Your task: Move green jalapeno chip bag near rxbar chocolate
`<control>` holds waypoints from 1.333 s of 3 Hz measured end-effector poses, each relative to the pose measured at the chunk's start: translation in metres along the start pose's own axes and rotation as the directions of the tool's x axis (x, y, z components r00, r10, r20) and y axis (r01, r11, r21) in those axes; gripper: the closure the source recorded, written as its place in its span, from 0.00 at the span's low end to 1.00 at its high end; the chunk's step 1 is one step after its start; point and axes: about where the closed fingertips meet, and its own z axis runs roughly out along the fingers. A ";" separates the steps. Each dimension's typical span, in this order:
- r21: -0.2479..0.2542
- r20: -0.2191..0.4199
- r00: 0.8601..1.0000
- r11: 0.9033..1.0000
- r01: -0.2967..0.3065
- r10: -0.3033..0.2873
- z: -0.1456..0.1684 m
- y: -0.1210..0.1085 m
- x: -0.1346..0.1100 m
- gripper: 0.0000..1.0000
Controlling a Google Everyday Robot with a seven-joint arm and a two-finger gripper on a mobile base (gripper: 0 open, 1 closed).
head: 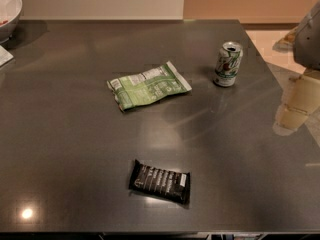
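1. Dark grey and glossy, the table (75,134) fills most of the camera view, with a bright spot of reflected light near its front left corner.
2. The green jalapeno chip bag (148,85) lies flat toward the far middle of the table. Its white nutrition-label panel faces up, and its white end seams point left and right. The foil is crinkled, and the right end sits a little farther back than the left.
3. The rxbar chocolate (161,181) lies flat near the front edge, slightly right of the bag's centre. Its rows of white text face up and its white patch is at the right end.
4. Bag and bar are well apart, with a stretch of bare tabletop between them.
5. A green-and-white soda can (228,64) stands upright to the right of the bag, near it but not touching.
6. A white bowl (7,11) shows partly at the far left corner.
7. The gripper (295,106) shows as a cream-coloured shape under a grey part of the arm at the right edge. It is off to the side of the can and well away from both bag and bar. It holds nothing, and it is spread wide open.
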 end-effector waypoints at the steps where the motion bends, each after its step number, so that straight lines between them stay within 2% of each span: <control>1: 0.000 0.000 1.000 1.000 0.000 0.000 0.000 0.000 0.000 0.00; 3: 0.001 0.008 1.000 1.000 0.012 -0.012 0.001 -0.005 -0.005 0.00; 4: 0.004 0.058 0.995 0.997 0.077 -0.077 0.023 -0.030 -0.036 0.00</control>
